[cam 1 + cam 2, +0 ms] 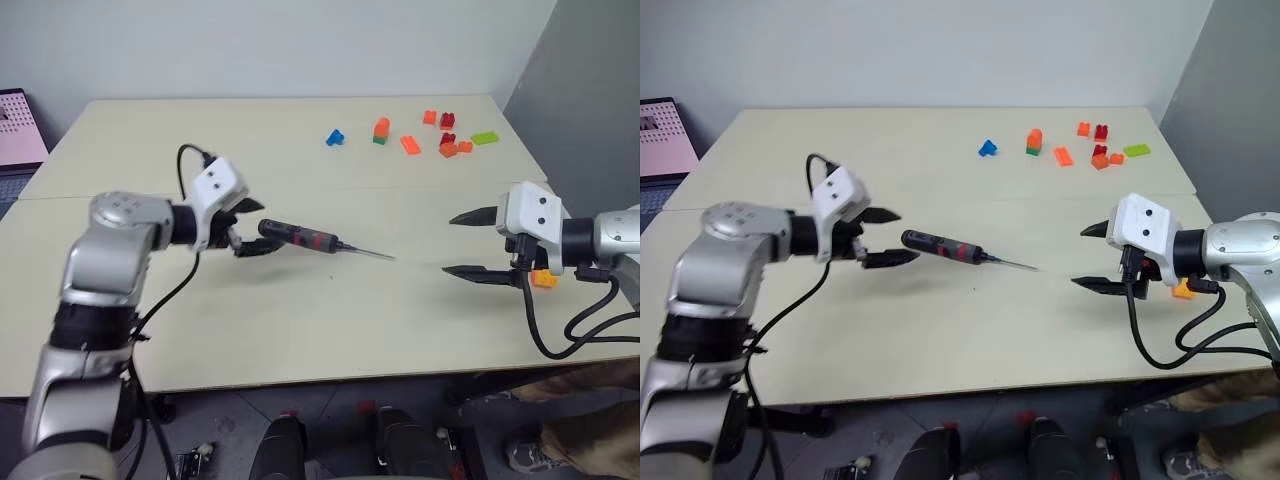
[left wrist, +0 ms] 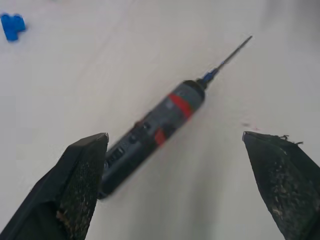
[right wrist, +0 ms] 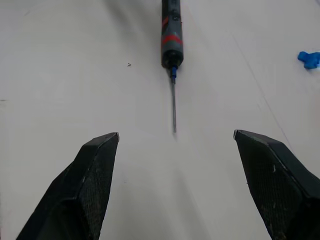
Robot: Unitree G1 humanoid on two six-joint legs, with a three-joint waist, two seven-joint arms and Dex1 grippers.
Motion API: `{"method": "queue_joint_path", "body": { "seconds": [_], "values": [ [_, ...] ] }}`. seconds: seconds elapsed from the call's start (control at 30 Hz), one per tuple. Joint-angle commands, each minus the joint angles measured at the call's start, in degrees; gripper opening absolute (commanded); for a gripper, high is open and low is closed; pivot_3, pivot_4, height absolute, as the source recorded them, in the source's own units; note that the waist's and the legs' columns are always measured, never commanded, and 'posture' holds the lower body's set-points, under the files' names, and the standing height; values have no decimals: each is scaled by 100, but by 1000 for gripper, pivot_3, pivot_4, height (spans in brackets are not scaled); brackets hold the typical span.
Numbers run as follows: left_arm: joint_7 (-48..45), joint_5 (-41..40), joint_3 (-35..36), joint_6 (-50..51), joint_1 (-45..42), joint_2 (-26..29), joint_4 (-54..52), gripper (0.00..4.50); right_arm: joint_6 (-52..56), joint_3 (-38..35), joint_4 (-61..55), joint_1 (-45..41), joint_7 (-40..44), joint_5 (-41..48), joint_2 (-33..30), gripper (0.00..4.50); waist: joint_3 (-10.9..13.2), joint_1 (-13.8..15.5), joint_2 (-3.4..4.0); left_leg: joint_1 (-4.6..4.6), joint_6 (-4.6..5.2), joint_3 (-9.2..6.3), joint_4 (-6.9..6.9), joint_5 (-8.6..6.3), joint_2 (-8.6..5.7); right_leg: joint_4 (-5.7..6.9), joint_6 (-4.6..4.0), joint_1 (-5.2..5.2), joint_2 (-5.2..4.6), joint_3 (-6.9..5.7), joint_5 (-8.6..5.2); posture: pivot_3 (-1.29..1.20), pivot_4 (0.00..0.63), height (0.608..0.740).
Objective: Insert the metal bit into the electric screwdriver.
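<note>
The electric screwdriver lies on the beige table, a slim black and grey pen shape with red bands and a small blue tip. The thin metal bit sticks straight out of that blue tip, pointing toward my right arm. My left gripper stands open just off the screwdriver's rear end, with nothing between its fingers. In the left wrist view the screwdriver lies close to one finger. My right gripper is open too, a hand's width beyond the bit's free end and facing it.
Several small coloured blocks lie at the table's far right, with a blue block nearer the middle. An orange block sits under my right wrist. A laptop rests at the far left edge.
</note>
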Motion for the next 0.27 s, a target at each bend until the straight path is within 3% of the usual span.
{"method": "queue_joint_path", "body": {
  "seconds": [0.03, 0.27],
  "values": [
    [442, -459, 1133, 422, 675, 207, -902, 4492, -219, -448, 81, 93, 46, 136, -23, 3873, 0, -3, 0, 2, 0, -1, 0, 0, 0, 1, 0, 1, 0, -1, 0, 0, 150, 740],
    [816, -876, 1642, 460, 1673, 379, -1436, 4492, -446, -628, 268, 421, 248, 188, -79, 3873, 0, 32, 0, 19, 0, -1, 4, 0, 0, -2, -3, 20, -3, -2, 0, 0, 150, 740]
  ]
}}
